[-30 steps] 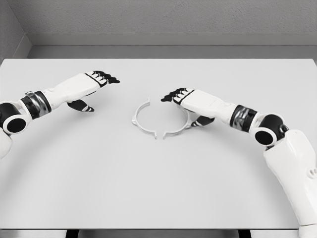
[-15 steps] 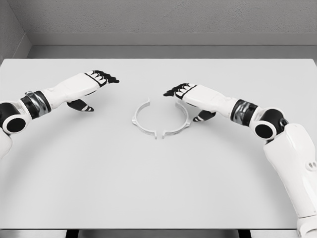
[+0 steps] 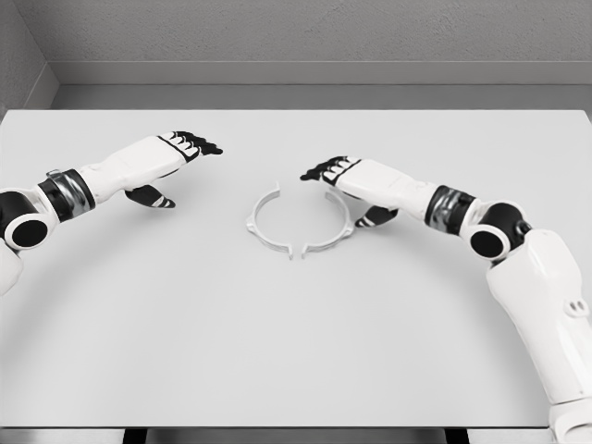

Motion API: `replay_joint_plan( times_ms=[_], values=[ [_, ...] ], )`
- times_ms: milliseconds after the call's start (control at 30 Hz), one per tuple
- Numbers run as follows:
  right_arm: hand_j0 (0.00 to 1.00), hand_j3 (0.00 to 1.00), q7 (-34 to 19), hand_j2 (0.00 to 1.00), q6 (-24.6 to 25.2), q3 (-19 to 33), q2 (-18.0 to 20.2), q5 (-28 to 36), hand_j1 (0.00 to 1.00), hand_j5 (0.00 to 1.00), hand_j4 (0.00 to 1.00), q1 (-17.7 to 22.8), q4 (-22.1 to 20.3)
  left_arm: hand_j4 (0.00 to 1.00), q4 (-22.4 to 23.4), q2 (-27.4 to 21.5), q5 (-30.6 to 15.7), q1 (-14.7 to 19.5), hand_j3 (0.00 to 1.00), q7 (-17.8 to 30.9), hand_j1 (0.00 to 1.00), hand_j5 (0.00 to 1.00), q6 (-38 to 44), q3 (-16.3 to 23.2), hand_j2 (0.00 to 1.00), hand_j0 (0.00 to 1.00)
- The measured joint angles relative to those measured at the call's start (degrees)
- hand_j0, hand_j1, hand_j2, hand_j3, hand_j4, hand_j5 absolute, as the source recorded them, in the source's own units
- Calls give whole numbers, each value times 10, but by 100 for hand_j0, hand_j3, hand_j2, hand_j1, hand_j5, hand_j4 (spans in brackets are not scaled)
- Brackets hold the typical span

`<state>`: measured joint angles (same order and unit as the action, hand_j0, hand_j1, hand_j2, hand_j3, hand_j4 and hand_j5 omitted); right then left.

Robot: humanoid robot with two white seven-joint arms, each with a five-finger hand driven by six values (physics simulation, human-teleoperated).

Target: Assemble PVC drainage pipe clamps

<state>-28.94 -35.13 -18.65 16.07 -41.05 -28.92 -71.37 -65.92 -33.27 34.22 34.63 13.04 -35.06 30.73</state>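
Note:
Two white half-ring clamp pieces lie on the table, facing each other as a near circle. The left half [image 3: 262,222] and the right half [image 3: 337,233] almost meet at the front and leave a gap at the back. My right hand [image 3: 335,178] hovers over the back of the right half, fingers spread, holding nothing. My left hand [image 3: 176,162] stays well to the left of the ring, fingers relaxed and empty.
The white table [image 3: 296,351] reaches to a grey back wall, with a grey side wall at the far left. Both forearms reach in low over the table from its sides.
My right hand has drawn back a little toward the far side. The right half now shows in full. The left arm has not moved.

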Motion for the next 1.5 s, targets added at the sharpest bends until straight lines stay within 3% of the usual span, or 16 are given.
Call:
replay_joint_plan(
  times_ms=[1500],
  values=[
    [100,100,-1,100,0,-28,-42,-12,100,100,100,-20,-1,100,0,-2,0,0,100,0,100,100,0,-3,100,100]
  ],
)
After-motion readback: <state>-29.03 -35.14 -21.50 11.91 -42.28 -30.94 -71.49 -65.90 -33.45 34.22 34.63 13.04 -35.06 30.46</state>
